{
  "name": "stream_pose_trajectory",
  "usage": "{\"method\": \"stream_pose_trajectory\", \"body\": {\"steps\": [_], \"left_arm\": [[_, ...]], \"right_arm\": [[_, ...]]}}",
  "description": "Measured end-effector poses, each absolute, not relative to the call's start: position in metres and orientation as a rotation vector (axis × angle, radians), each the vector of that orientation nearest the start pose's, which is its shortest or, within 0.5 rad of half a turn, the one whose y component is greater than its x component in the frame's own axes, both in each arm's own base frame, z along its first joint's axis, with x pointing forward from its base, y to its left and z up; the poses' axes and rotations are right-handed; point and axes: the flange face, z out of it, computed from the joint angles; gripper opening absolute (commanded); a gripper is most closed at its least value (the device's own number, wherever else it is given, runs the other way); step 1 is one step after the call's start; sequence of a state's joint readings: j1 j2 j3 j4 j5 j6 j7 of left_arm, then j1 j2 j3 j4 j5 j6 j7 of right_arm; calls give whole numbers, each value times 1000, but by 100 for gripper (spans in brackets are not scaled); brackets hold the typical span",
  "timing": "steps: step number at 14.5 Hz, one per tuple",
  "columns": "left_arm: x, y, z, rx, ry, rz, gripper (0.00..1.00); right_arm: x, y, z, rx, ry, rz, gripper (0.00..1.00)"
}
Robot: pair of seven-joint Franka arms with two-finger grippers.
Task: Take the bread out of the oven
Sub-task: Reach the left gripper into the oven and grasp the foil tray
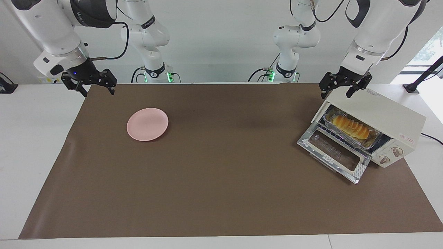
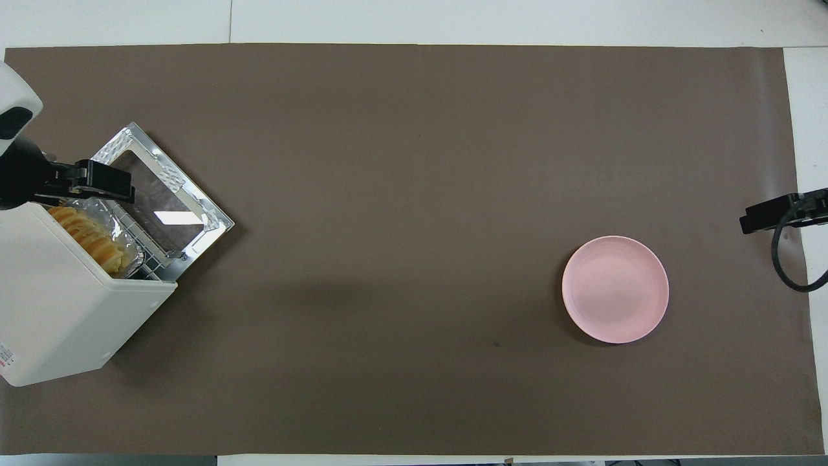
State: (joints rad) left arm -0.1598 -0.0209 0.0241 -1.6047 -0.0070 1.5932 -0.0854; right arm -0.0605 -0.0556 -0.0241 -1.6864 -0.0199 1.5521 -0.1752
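Note:
The cream-white oven stands at the left arm's end of the table with its glass door dropped open. The golden ridged bread lies in a silver foil tray on the wire rack inside. It also shows in the overhead view, as does the oven. My left gripper is open and empty, up in the air over the oven's top front edge; it also shows in the overhead view. My right gripper is open and empty, waiting over the mat's edge at the right arm's end.
A round pink plate lies empty on the brown mat toward the right arm's end, also in the overhead view. The oven's two knobs face away from the robots. A black cable runs from the oven off the table.

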Motion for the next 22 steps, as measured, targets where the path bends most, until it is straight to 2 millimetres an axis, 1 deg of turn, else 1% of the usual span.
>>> {"method": "stream_pose_trajectory", "body": {"steps": [8,10,12,14,16,18,20,21,22], "left_arm": [[543,-81,614,-3147,98,12,100],[545,-82,615,-3149,94,-18,100],[551,-83,617,-3160,40,-91,100],[557,-85,609,-3176,-107,-88,100],[573,-87,595,-3166,-311,-82,100],[601,-89,572,-3119,-519,-60,100],[630,-88,537,-3030,-654,-44,100],[641,-86,518,-2981,-696,-55,100],[649,-83,502,-2932,-718,-66,100]], "right_arm": [[530,-47,599,-3144,-143,127,100],[530,-47,599,-3144,-143,127,100],[530,-47,599,-3144,-143,127,100],[530,-47,599,-3144,-143,127,100],[530,-47,599,-3144,-143,127,100],[530,-47,599,-3144,-143,127,100],[530,-47,599,-3144,-143,127,100],[530,-47,599,-3144,-143,127,100],[530,-47,599,-3144,-143,127,100]]}}
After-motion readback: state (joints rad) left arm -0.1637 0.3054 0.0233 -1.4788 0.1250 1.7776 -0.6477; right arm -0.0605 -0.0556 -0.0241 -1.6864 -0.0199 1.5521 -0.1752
